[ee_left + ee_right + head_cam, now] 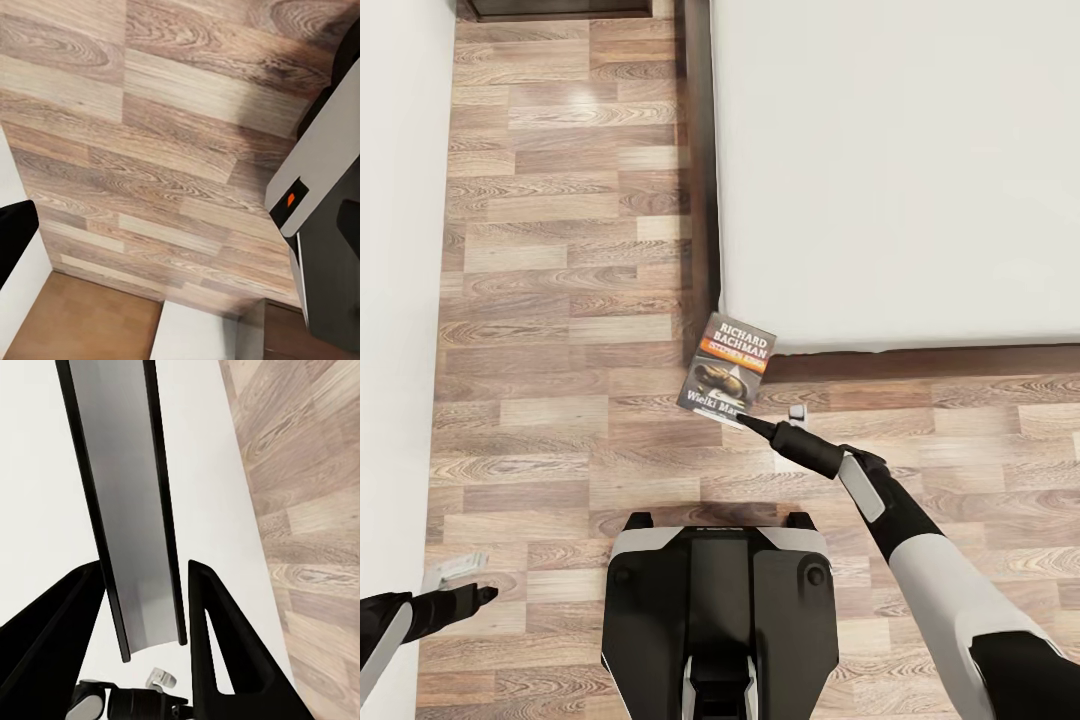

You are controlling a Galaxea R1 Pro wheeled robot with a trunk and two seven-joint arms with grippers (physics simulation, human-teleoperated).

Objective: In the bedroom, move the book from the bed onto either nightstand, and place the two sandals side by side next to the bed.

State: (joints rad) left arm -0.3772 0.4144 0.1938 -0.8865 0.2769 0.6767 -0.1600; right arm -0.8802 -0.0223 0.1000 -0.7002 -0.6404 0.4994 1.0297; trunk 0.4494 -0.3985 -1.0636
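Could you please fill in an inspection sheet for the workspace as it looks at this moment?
Surface: wood plank floor, bare between a white wall and the bed.
Job's things: the book is off the mattress, held tilted above the floor at the bed's corner, cover up; the right wrist view shows it edge-on between the fingers. Sandals: nothing seen. Nightstand: a dark wood one partly in view beside the bed.
Clutter: nothing seen.
Grippers: right gripper shut on the book's lower edge; left gripper low by the wall, its state unclear.
Cables: nothing seen.
Surroundings: dark brown bed frame along the mattress; robot base on the floor.
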